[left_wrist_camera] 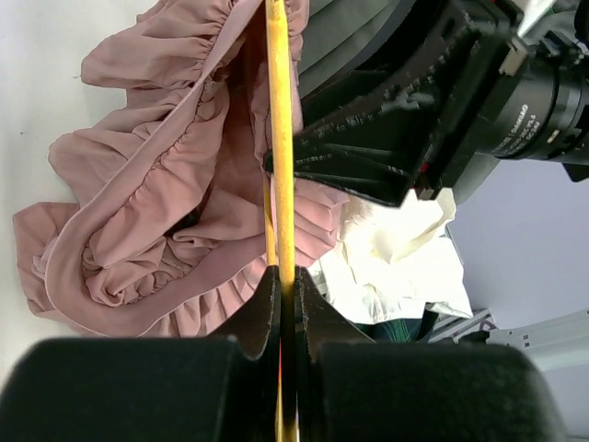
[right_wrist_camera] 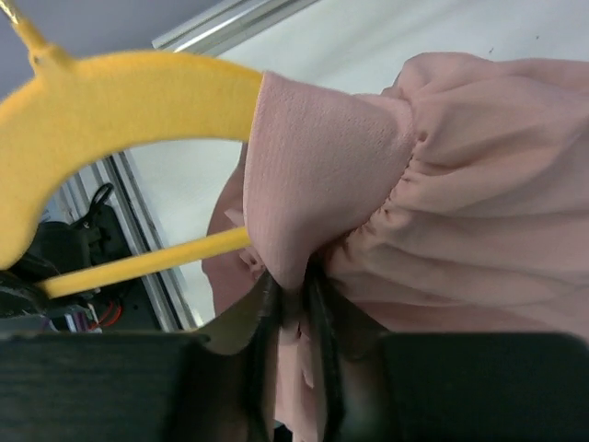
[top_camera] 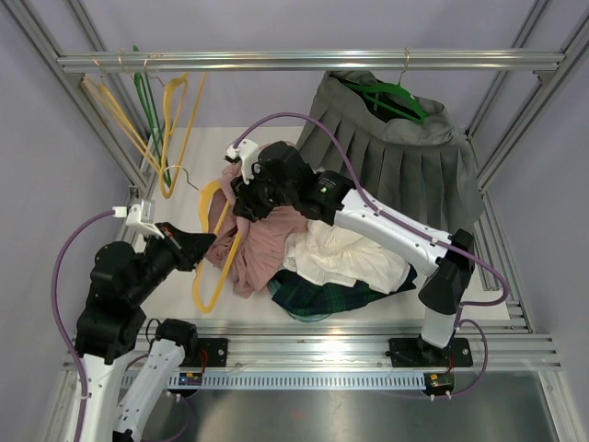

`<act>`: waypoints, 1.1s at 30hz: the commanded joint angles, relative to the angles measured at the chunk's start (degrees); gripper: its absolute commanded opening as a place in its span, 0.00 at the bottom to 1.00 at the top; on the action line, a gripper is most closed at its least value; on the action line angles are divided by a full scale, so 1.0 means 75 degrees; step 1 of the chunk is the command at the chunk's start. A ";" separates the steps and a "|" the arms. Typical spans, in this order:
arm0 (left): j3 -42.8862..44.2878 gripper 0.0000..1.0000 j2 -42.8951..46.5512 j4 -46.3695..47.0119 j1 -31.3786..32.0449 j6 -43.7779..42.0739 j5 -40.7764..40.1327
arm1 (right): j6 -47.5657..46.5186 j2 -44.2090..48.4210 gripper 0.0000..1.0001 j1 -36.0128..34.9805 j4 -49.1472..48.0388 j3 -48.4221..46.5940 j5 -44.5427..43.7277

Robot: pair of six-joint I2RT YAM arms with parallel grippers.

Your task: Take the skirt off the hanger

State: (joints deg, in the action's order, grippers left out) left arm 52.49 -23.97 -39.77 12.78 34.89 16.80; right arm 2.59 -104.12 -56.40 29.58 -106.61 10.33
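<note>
Two claws are engaged on one garment and its hanger. The left claw (left_wrist_camera: 287, 276) is clamped on a shoulder arm of the yellow hanger (left_wrist_camera: 280, 138), fingers pressed together around it. The right claw (right_wrist_camera: 293, 285) is pinched shut on a fold of the pink skirt (right_wrist_camera: 479, 184), just beside the point where the waistband wraps the hanger's curved shoulder.

The pink skirt lies bunched on the white desk (left_wrist_camera: 37, 74), near its middle, with the waistband threaded over the yellow hanger. It touches a white garment (top_camera: 350, 258) on its right, and a dark plaid garment (top_camera: 322, 296) lies under that at the near edge.

At the back, a grey pleated skirt (top_camera: 405, 166) hangs on a green hanger (top_camera: 396, 99) from the metal rail (top_camera: 304, 61). Several bare hangers (top_camera: 170, 129) hang at the rail's left end.
</note>
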 commanded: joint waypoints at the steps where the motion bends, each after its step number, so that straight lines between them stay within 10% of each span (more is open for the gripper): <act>1: 0.0372 0.00 0.0148 0.0827 -0.0016 -0.0210 0.0374 | -0.0052 0.0007 0.18 -0.0027 -0.0265 -0.0597 -0.0182; 3: 0.0500 0.00 0.0125 0.0604 -0.0016 -0.0491 0.0304 | -0.0169 0.0054 0.00 0.0031 -0.0265 -0.0809 -0.0123; 16: 0.2386 0.00 0.0383 -0.2641 -0.0016 -0.4028 -0.0575 | -0.0626 0.0745 0.00 0.1836 -0.1038 -0.0973 0.2114; 33: 0.5903 0.00 0.0524 -0.4879 0.0019 -0.5203 -0.0225 | -0.0885 0.0054 0.00 0.2024 -0.0476 -0.1125 0.3334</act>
State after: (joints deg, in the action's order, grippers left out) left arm 94.26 -19.92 -75.50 12.78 -1.54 13.63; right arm -3.81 -102.74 -41.19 27.03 -112.22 34.00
